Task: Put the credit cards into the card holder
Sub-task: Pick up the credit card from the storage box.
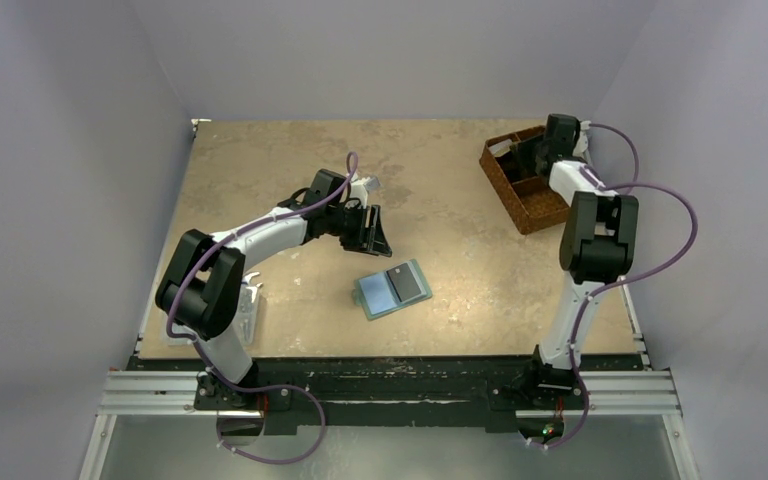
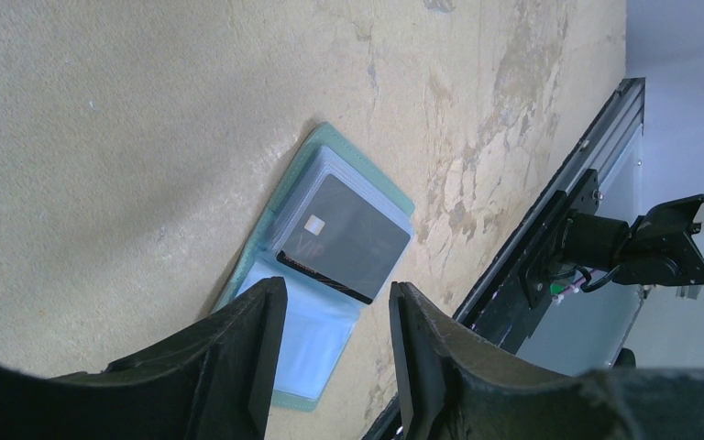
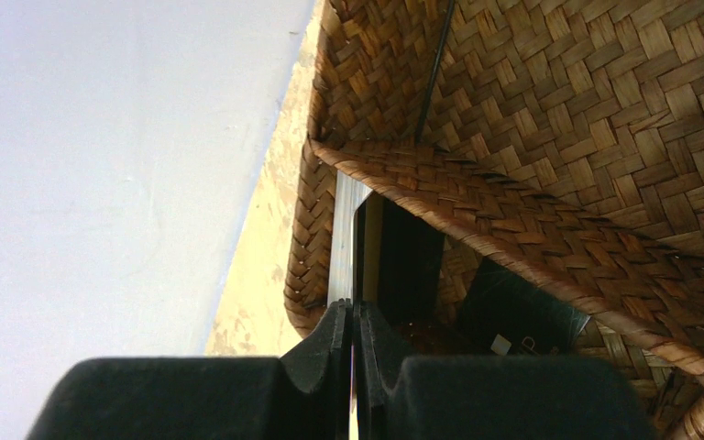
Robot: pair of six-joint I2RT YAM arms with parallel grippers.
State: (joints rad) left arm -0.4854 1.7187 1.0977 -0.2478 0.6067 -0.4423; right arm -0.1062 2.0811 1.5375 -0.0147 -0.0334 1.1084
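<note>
The card holder (image 1: 373, 294) lay open and flat on the tabletop (image 1: 260, 160), near the middle and a little toward the near edge, its pale blue-green pockets facing up. A dark card (image 2: 348, 240) lay on its right half, one long edge along the centre fold. In the left wrist view the card seemed to sit under a clear sleeve, though that could not be told for certain.

The left tool (image 1: 372, 238) hovered just beyond the holder's far-left corner, pointing down toward it. Its jaws stood apart with nothing between them, and it touched neither holder nor card.

Well apart, at the far right of the tabletop, the right tool (image 3: 356, 316) reached down into the brown woven basket (image 1: 520, 205). Its fingers (image 3: 316, 367) were pressed almost together on the thin edge of an upright card (image 3: 358, 266), which stood close to the basket's outer wall, below a woven divider (image 3: 513, 220). Another dark card (image 3: 522, 316) lay deeper in the same compartment, partly hidden by the divider.
</note>
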